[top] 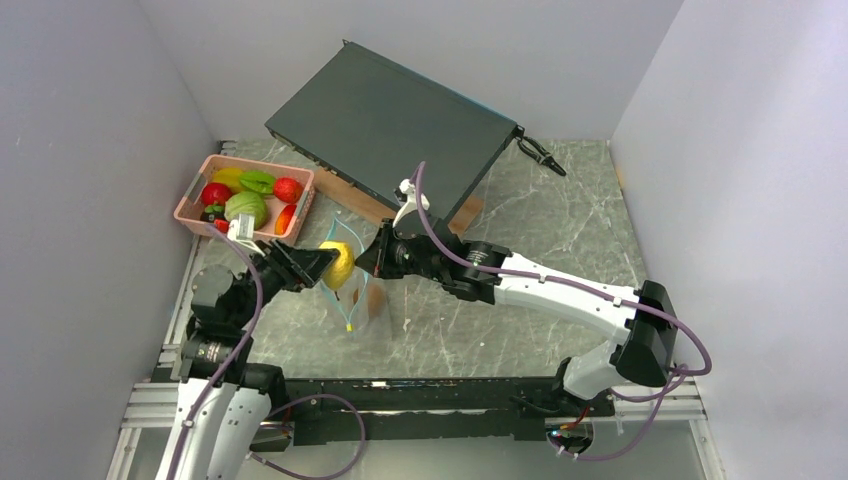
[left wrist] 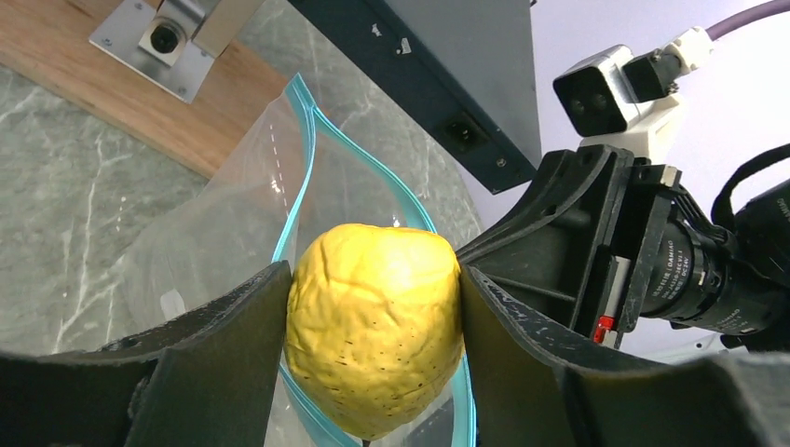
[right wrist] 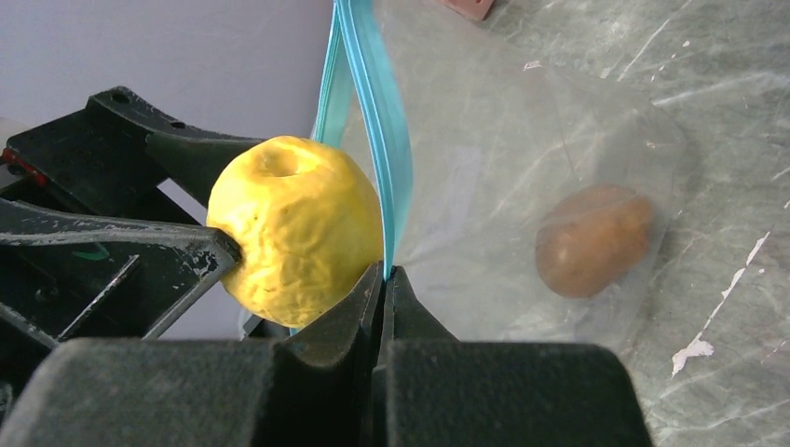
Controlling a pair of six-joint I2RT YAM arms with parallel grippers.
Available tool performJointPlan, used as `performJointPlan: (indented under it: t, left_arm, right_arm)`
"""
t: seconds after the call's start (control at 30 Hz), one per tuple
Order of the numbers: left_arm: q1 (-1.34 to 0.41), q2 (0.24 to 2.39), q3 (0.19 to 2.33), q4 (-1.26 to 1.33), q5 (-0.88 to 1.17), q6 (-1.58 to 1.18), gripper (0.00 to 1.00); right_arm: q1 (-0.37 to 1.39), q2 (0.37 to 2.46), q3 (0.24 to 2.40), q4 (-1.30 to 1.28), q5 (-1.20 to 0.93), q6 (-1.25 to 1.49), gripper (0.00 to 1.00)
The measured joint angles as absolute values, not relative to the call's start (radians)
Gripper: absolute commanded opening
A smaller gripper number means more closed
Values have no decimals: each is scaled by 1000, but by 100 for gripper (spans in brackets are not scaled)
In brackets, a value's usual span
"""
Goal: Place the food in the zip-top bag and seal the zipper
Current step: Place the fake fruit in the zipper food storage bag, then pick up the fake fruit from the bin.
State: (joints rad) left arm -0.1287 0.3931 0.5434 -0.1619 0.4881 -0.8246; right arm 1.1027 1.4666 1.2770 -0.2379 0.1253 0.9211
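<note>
One brown piece (right wrist: 594,240) is in the bag (right wrist: 484,158). Left jaws clamp a yellow fruit (left wrist: 373,326) at its mouth, and right jaws pinch the zipper (right wrist: 382,140). More sits in the basket (top: 188,205) at the tabletop's (top: 560,230) far-left corner. The bag is not yet sealed.

White-shelled arms (top: 560,290), black joints (top: 645,345), black left pincer (top: 328,264), right pincer (right wrist: 384,284), purple cables (top: 697,352)

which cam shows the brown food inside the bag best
Right wrist: the brown food shows clearly through the zip-top bag. Top external gives only a small brownish blur; left wrist shows none of it.
</note>
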Motion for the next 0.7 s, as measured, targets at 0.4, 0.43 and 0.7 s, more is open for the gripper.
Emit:
performJointPlan:
  t: [0.4, 0.43, 0.7]
  left_arm:
    - [-131, 451, 784, -423, 484, -654, 100]
    - [-131, 450, 799, -439, 474, -640, 100]
    - [-133, 434, 895, -598, 255, -540, 100]
  right_arm:
    - [1108, 1463, 1277, -207, 116, 925, 0]
    - [1108, 1463, 1277, -206, 115, 925, 0]
    - [1108, 1458, 1266, -192, 96, 925, 0]
